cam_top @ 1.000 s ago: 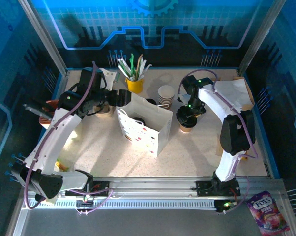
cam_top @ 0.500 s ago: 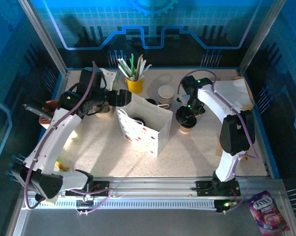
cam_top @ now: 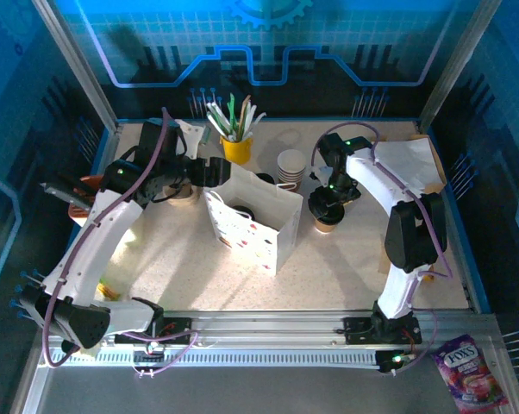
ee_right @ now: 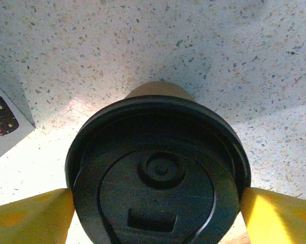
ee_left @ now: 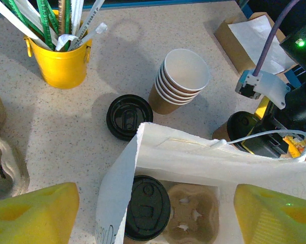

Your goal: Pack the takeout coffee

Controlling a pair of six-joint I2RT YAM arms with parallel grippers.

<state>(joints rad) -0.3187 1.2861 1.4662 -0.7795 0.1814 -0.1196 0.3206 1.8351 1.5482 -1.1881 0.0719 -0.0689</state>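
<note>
As bag [cam_top: 253,231] gapes, pincer [ee_right: 156,206] (right) flanks cup [ee_right: 158,152].

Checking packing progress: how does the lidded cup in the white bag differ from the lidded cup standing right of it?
The bagged cup sits in a pulp carrier inside the white bag; the table cup stands on the bare tabletop. The table cup has the right gripper's fingers either side of its lid; the bagged cup has bag walls around it. Both carry black lids.

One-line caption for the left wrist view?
One lidded coffee cup stands inside the white bag, beside an empty carrier slot.
</note>
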